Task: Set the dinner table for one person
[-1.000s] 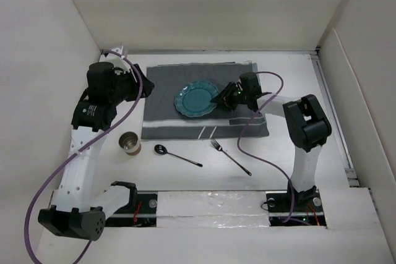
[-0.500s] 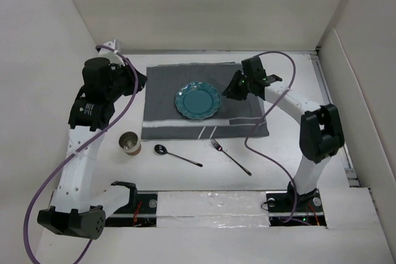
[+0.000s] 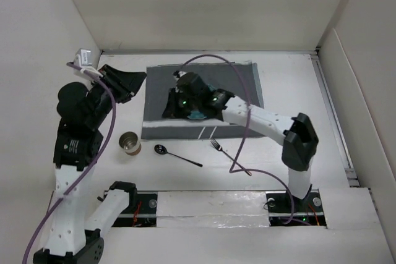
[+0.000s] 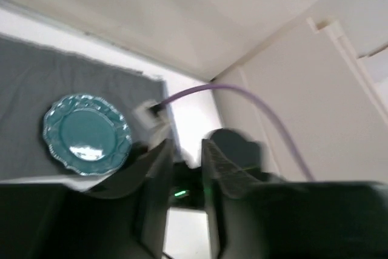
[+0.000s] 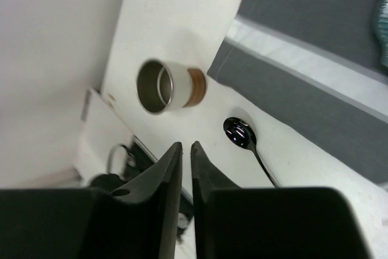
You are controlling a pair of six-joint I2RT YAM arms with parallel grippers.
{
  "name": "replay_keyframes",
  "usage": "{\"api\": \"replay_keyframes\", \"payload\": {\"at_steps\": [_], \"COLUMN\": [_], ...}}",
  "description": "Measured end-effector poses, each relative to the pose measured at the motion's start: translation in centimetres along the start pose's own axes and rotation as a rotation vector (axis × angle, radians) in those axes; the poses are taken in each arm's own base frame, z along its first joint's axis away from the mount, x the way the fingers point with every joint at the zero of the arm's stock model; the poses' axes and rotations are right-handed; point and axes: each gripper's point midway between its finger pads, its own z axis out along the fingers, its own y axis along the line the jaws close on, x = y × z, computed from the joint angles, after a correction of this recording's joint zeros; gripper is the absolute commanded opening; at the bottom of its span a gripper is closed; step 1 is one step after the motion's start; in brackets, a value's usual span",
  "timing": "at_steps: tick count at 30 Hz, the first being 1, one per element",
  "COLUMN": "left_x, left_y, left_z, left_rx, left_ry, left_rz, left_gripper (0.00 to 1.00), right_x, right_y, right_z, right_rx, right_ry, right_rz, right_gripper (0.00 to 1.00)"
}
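The white dinner table [image 3: 291, 153] carries a dark grey placemat [image 3: 247, 91] with a teal plate [image 3: 197, 114] on it, mostly hidden under my right arm. The plate shows whole in the left wrist view [image 4: 88, 134]. My right gripper [image 3: 169, 112] hovers over the mat's left part, jaws nearly together and empty; in its own view [image 5: 187, 147] it points down at the table near a metal cup [image 5: 167, 85] and a black spoon [image 5: 241, 133]. My left gripper [image 3: 140, 79] is raised left of the mat, slightly open and empty [image 4: 185, 147].
The cup [image 3: 129, 143] stands off the mat's near left corner. The spoon [image 3: 176, 154] and a fork [image 3: 229, 156] lie on the table in front of the mat. White walls close in the left, back and right sides.
My right arm has swung left from the mat's right side across the plate to the mat's left part. My left arm has pulled back and lifted. Plate, cup, spoon and fork have not moved.
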Motion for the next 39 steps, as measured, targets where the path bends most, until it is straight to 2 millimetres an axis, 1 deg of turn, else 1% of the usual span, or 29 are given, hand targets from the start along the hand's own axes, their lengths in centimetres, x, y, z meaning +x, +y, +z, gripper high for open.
{"api": "replay_keyframes", "payload": {"at_steps": [1,2,3,5,8,10,12,14,16,17,19,20,21,22,25,27,29,31,32,34,37,38,39], "left_x": [-0.3,-0.6,-0.9,-1.5,-2.9,-3.8,-4.3,-4.6,-4.6,-4.5,-3.8,-3.6,-3.5,-3.2,-2.9,-2.8,-2.8,-2.7,-2.7,-2.5,-1.9,-1.8,-1.8], "left_y": [-0.7,-1.2,-1.7,-2.5,-4.2,-5.3,-6.1,-6.7,-7.0,-7.0,-6.6,-6.4,-6.3,-6.0,-5.8,-5.7,-5.6,-5.5,-5.4,-4.9,-3.6,-2.9,-2.4], "left_z": [-0.8,-1.6,-2.4,-4.0,-6.9,-8.7,-10.2,-11.3,-11.8,-11.9,-11.8,-11.7,-11.7,-11.7,-11.7,-11.6,-11.6,-11.6,-11.6,-11.5,-11.1,-10.9,-10.8], "left_rx": [0.018,0.033,0.042,0.054,0.079,0.097,0.11,0.123,0.129,0.126,0.114,0.107,0.105,0.095,0.086,0.082,0.079,0.075,0.071,0.061,0.019,-0.006,-0.029], "left_ry": [-0.019,-0.039,-0.06,-0.094,-0.16,-0.203,-0.231,-0.247,-0.246,-0.238,-0.212,-0.199,-0.198,-0.182,-0.173,-0.171,-0.169,-0.167,-0.167,-0.163,-0.158,-0.16,-0.163], "left_rz": [-0.012,-0.025,-0.033,-0.047,-0.05,-0.042,-0.036,-0.027,-0.017,-0.013,-0.009,-0.006,-0.007,-0.002,0.011,0.019,0.025,0.031,0.033,0.035,0.038,0.041,0.044], "left_gripper": [0.29,0.35,0.37,0.42,0.48,0.5,0.5,0.5,0.5,0.5,0.5,0.5,0.5,0.5,0.5,0.5,0.5,0.5,0.5,0.5,0.5,0.5,0.5], "right_x": [1.3,2.7,4.3,6.6,9.6,10.7,11.4,11.8,12.1,12.1,12.2,12.2,12.3,12.3,11.9,11.5,10.6,8.7,7.4,3.5,-4.1,-6.2,-7.8], "right_y": [0.7,1.4,1.9,2.4,3.1,3.7,4.2,4.4,4.3,4.1,3.6,3.4,3.2,2.9,2.9,3.2,3.6,4.2,4.4,4.5,4.4,4.1,3.8], "right_z": [1.2,2.3,3.5,5.2,7.5,8.9,10.4,11.7,12.8,13.3,14.3,14.7,15.0,15.0,15.1,15.0,14.6,13.4,12.4,9.6,4.8,3.4,2.1], "right_rx": [-0.007,-0.015,-0.02,-0.021,-0.021,-0.025,-0.023,-0.019,-0.004,0.007,0.031,0.041,0.049,0.059,0.064,0.055,0.048,0.03,0.019,-0.003,-0.05,-0.056,-0.061], "right_ry": [0.029,0.059,0.09,0.137,0.191,0.208,0.212,0.208,0.204,0.199,0.192,0.188,0.187,0.188,0.177,0.169,0.153,0.128,0.111,0.057,-0.069,-0.114,-0.152], "right_rz": [-0.012,-0.024,-0.035,-0.046,-0.06,-0.07,-0.075,-0.077,-0.074,-0.072,-0.066,-0.06,-0.049,-0.044,-0.011,0.001,0.012,0.022,0.025,0.037,0.048,0.044,0.041], "right_gripper": [0.34,0.45,0.51,0.6,0.64,0.64,0.64,0.63,0.62,0.56,0.39,0.19,0.07,0.0,0.0,0.0,0.0,0.0,0.0,0.0,0.0,0.0,0.0]}}
